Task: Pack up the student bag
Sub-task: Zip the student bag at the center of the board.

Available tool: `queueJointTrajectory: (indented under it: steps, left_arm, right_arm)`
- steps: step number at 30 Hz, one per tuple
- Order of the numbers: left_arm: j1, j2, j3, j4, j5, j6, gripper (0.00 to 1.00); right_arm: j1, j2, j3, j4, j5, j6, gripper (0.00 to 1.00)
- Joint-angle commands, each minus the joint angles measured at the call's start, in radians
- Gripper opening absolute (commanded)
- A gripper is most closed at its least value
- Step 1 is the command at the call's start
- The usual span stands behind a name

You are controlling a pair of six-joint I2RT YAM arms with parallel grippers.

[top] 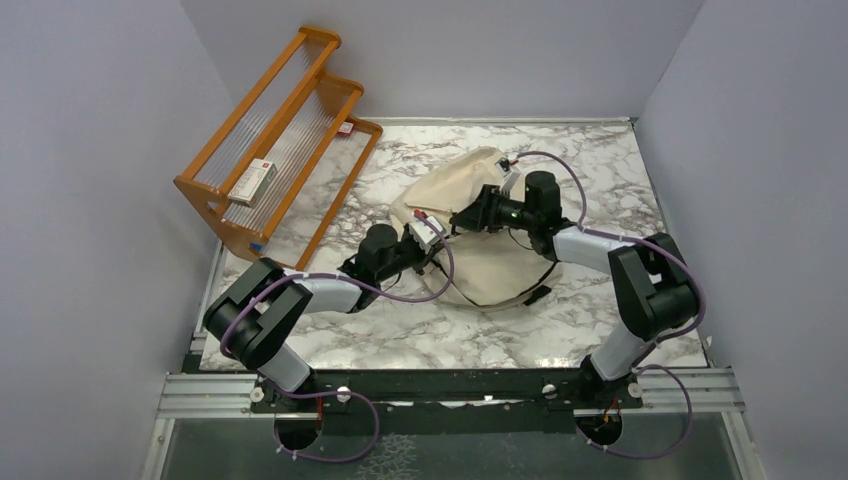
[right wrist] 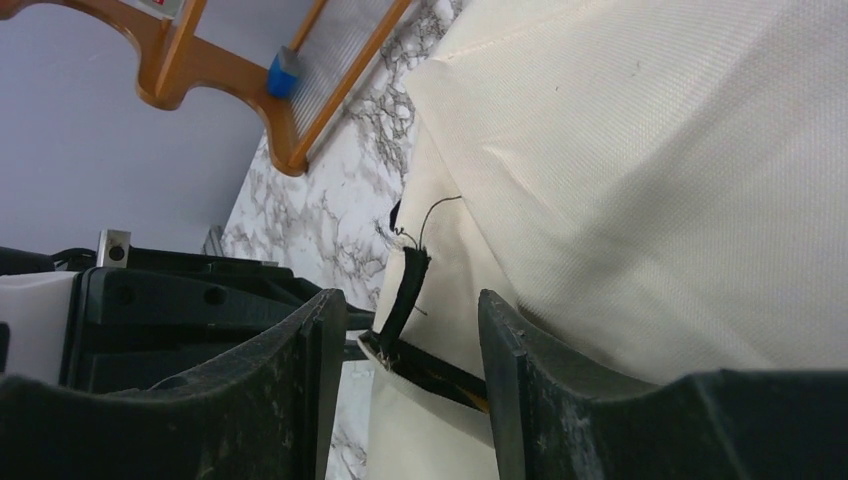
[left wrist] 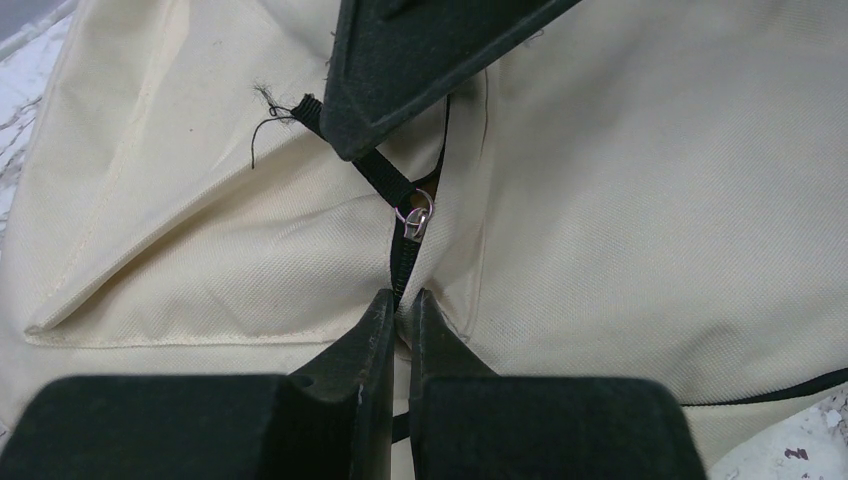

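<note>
One cream canvas backpack (top: 455, 185) is lying slumped in the middle of the marble table (top: 620, 160), and both arms are reaching over it from the near edge, meeting above its left half.

The left gripper (left wrist: 400, 305) is pressing its two fingers together and pinching the cream fabric right on the black zipper line. It is gripping just below the one silver zipper ring (left wrist: 418, 214). One black fabric tab (left wrist: 385, 178) with a frayed end is running up and away from that ring.

The right gripper (right wrist: 405, 320) is facing in from the opposite side. Its two fingers are standing apart, and the tab is sitting in the gap between them. Whether either finger is touching the tab, I cannot tell.

Over in the far left corner, one wooden rack (top: 270, 150) is standing against the wall, well apart from the backpack. One small white box (top: 250, 182) is lying on its slats.
</note>
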Motion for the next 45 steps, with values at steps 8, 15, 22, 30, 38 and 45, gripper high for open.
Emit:
queueJointTrajectory:
  steps: [8,15,22,30,38,45]
  left_arm:
    - [-0.002,0.005,0.022,-0.004,0.051,-0.006,0.05]
    - [-0.003,0.006,0.023,-0.012,0.048,0.000,0.05]
    - [-0.003,0.006,0.029,-0.016,0.050,-0.010,0.05]
    - [-0.003,-0.012,0.033,-0.053,0.062,-0.014,0.05]
    - [-0.002,-0.065,0.025,-0.117,0.078,-0.026,0.03]
    - [-0.002,-0.103,0.016,-0.177,0.092,-0.036,0.00]
  right_arm:
    - [0.032,0.092,0.065,0.154,-0.052,0.039,0.35]
    - [0.032,0.086,0.053,0.151,-0.064,0.007,0.13]
    - [0.033,0.035,0.021,0.124,0.029,-0.107,0.00]
    - [0.036,-0.002,-0.099,0.412,0.169,-0.282,0.00]
    - [0.063,-0.092,-0.166,0.516,0.295,-0.414,0.01]
    - [0.068,-0.192,-0.188,0.427,0.511,-0.579,0.00]
